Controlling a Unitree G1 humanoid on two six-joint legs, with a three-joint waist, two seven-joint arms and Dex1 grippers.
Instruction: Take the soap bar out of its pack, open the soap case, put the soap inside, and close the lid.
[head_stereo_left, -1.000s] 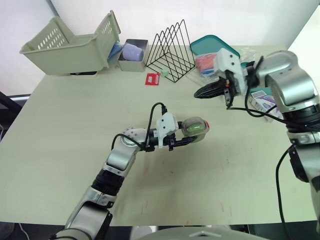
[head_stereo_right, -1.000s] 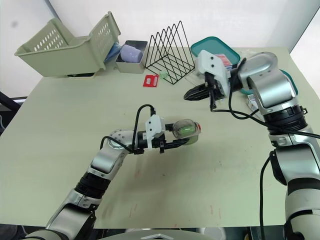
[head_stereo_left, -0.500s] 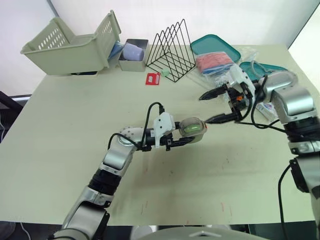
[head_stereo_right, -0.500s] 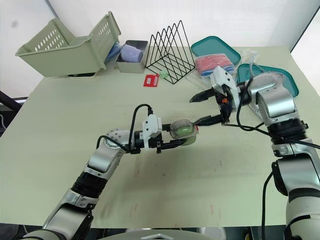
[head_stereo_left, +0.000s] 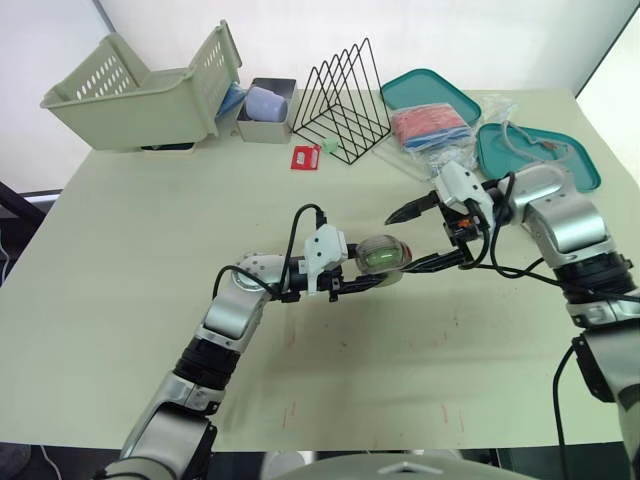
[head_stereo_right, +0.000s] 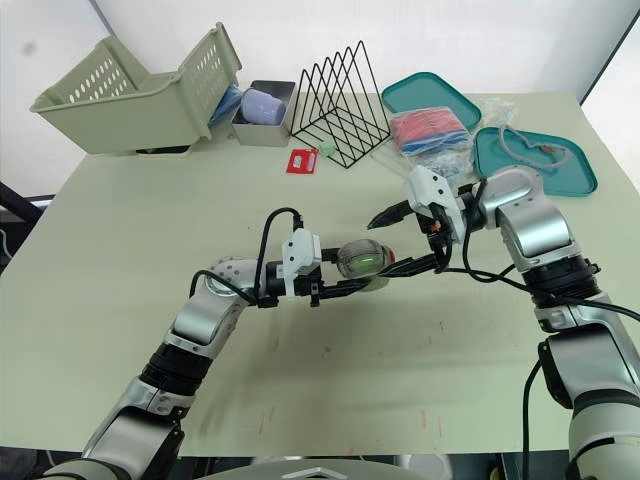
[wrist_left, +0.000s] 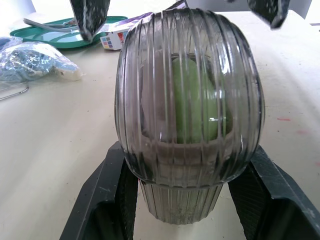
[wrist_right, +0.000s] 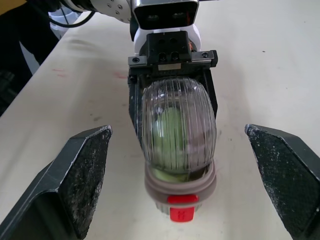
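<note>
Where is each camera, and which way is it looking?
Both eye views: from the head, looking down at the table; both arms show.
Left wrist: along the left end effector, shut on the soap case.
Right wrist: along the open right end effector, facing the soap case.
Shared: both wrist views show the green soap inside.

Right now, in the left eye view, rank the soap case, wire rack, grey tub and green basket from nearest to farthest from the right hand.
1. The soap case, directly in front of the open right hand, gripped by the left hand.
2. The wire rack, at the table's far side.
3. The grey tub, left of the rack.
4. The green basket, far-left corner.
</note>
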